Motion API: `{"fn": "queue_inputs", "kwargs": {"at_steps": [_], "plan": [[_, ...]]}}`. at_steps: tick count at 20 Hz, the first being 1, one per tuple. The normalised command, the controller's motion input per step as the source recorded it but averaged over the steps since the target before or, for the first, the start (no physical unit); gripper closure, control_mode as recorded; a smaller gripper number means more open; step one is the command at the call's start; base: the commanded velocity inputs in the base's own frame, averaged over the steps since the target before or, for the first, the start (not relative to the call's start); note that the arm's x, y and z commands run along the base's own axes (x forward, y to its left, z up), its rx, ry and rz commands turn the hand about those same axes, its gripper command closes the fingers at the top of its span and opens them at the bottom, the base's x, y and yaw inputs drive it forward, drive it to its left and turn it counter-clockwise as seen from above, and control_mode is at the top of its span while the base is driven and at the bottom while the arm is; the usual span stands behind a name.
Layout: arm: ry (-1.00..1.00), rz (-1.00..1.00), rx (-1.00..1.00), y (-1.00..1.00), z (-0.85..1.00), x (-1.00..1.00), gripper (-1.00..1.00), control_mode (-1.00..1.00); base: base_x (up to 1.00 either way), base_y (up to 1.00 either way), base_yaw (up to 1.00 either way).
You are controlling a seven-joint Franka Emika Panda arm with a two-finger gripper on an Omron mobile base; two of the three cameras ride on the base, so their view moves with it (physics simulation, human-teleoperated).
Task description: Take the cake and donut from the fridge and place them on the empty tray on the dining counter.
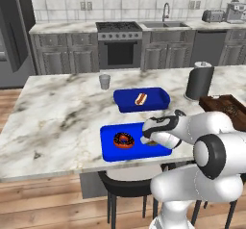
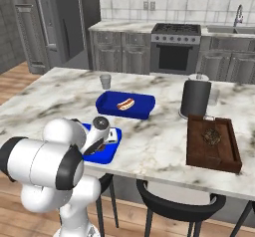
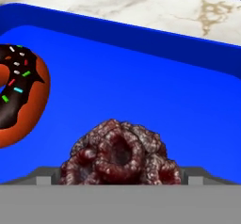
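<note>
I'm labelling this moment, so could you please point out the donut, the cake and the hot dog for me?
donut (image 1: 124,140), left base view, on its dark glazed ring.
cake (image 3: 120,155), hand view, on its reddish-brown top.
hot dog (image 2: 125,103), right base view, on the sausage in its bun.

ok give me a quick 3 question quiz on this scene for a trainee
1. True or false: the donut lies on the flat blue tray.
2. What sits in the deeper blue tray? A) a cake B) a hot dog C) a cup
3. Fill in: the gripper stands ___ around the cake on the tray.

Key: 1 true. 2 B, the hot dog. 3 open.
</note>
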Motion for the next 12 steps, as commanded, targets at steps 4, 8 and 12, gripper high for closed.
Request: {"fn": "queue_inputs", "kwargs": {"at_steps": [4,8,12], "plan": [[0.0,0.0,0.0,0.01,0.0,0.0,-1.0,-1.0,0.0,0.0,0.0],[0.0,0.0,0.0,0.01,0.0,0.0,-1.0,-1.0,0.0,0.0,0.0],[0.0,0.0,0.0,0.02,0.03,0.0,-1.0,-1.0,0.0,0.0,0.0]]}}
